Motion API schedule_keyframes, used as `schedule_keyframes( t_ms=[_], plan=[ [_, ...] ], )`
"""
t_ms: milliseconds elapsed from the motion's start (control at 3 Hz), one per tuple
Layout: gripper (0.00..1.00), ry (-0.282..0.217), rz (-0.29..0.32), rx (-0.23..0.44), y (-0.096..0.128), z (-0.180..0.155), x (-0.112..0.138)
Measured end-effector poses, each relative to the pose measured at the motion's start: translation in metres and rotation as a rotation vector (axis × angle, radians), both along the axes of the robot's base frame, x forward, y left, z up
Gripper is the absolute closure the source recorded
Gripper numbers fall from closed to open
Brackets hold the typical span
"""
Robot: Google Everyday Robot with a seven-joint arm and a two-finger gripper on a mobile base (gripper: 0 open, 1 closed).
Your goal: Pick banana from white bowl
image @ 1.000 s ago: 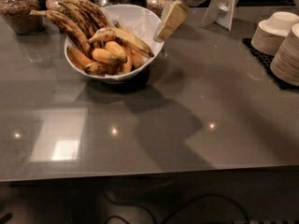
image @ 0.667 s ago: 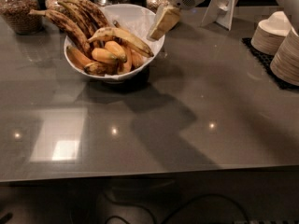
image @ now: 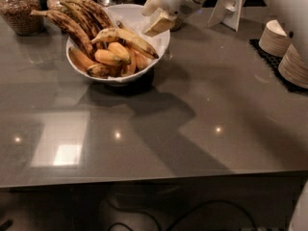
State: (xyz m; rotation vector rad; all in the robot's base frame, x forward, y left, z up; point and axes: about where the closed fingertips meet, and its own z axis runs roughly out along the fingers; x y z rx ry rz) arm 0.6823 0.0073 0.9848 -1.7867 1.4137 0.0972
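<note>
The white bowl (image: 144, 14) stands at the back left of the grey counter, full of bananas. The pale-yellow speckled banana (image: 126, 36) lies across the top of the pile, with its tip toward the bowl's right rim. Dark brown-streaked long bananas (image: 72, 24) stick out over the left rim. Short orange ones (image: 111, 57) sit lower in the bowl. My gripper (image: 155, 11) hangs over the bowl's right rim, just above and to the right of the pale banana, not touching it. Its fingers are apart and hold nothing.
Glass jars (image: 18, 9) stand behind the bowl at the back left. Stacks of small off-white bowls (image: 292, 64) sit on a black mat at the right edge. A white sign stand (image: 232, 7) is at the back right. My arm reaches in from the upper right.
My gripper has moved left, from beside the bowl's right side to over its right rim, closer to the pale banana. The bananas have not moved.
</note>
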Motion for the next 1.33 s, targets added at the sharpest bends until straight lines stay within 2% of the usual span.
schedule_keyframes(
  t_ms=[667,1333],
  plan=[
    [0.45,0.053,0.049,-0.005,0.023,-0.026,0.0],
    [0.44,0.089,0.067,-0.018,0.039,-0.05,0.011]
  ],
)
